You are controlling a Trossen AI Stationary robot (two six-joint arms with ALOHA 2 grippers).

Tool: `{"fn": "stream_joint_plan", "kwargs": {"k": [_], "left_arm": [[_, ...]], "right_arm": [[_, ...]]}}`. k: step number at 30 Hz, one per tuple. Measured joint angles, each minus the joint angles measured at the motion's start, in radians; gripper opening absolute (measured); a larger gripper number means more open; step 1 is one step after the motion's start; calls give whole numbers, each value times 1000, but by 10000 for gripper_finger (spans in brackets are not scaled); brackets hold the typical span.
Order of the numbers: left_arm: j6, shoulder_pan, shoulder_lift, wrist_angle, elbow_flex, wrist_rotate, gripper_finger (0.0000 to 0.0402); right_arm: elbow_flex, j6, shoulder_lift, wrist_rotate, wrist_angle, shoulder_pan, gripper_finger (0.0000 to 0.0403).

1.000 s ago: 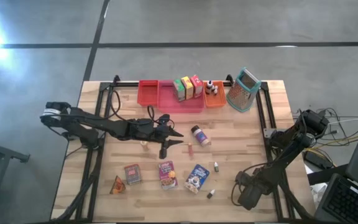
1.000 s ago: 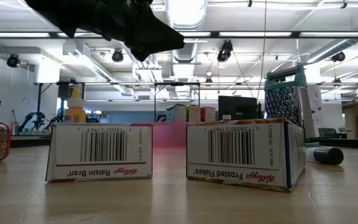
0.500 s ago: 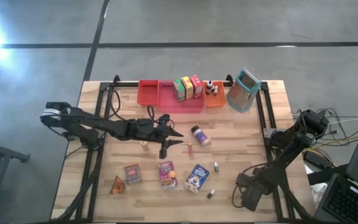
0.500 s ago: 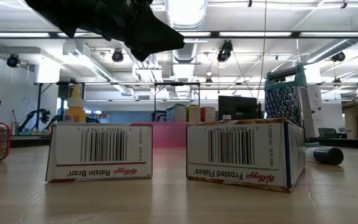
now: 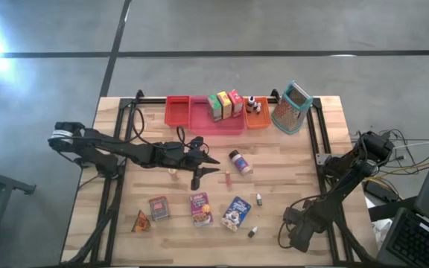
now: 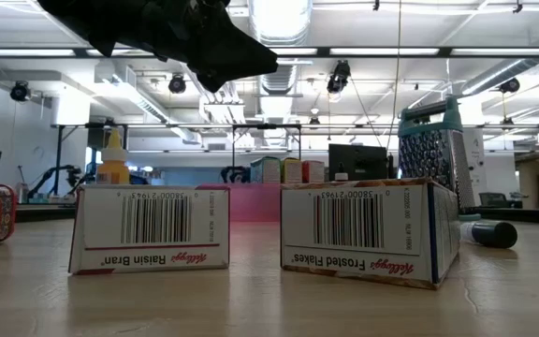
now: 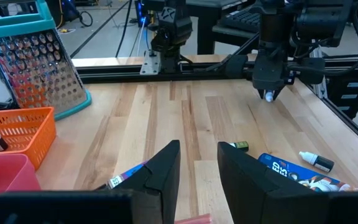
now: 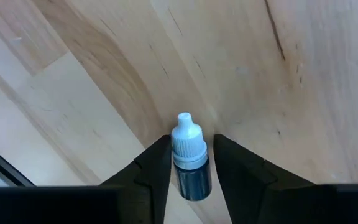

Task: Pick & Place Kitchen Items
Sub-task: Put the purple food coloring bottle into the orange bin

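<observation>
A small dark dropper bottle with a white cap (image 8: 188, 158) is held pinched between the two dark fingers of the right gripper (image 8: 189, 163), its white tip pointing away from the wrist toward the light wooden counter (image 8: 272, 81) beneath. In the left wrist view the same gripper (image 7: 268, 94) is seen hanging above the counter near its right edge, the white tip showing at its lower end. From above, the right gripper (image 5: 295, 231) is placed at the near right part of the counter.

The left gripper (image 5: 198, 176) is positioned over the middle of the counter, with its fingers (image 7: 166, 168) set narrowly apart and nothing seen between them. Just beside it lie a small jar with a dark lid (image 5: 239, 161) and, nearer the front edge, a purple cereal box (image 5: 200, 209) and a blue cereal box (image 5: 236, 213). A red box (image 5: 159, 208) and an orange wedge (image 5: 140, 221) lie further left. At the far edge, green, yellow and red boxes (image 5: 225, 104) stand in a pink tray bin (image 5: 216, 124), and a teal-framed metal grater (image 5: 292, 107) stands at its right.
</observation>
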Motion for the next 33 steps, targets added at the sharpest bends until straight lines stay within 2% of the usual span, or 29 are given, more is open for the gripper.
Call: {"fn": "stream_joint_plan", "kwargs": {"k": [11, 18, 22, 26, 30, 33], "left_arm": [[-2, 0, 0, 0, 0, 0, 113], [-3, 0, 0, 0, 0, -1, 113], [-3, 0, 0, 1, 0, -1, 113], [-3, 0, 0, 7, 0, -4, 113], [-3, 0, 0, 7, 0, -4, 113], [1, 0, 0, 9, 0, -3, 113]], "right_arm": [[0, 6, 1, 17, 2, 0, 77], [0, 27, -2, 38, 7, 0, 90], [-1, 24, -12, 66, 6, 1, 81], [-2, 21, -47, 167, 6, -2, 69], [-2, 9, -97, 274, 7, -5, 80], [-1, -21, -145, 412, 5, -12, 88]]}}
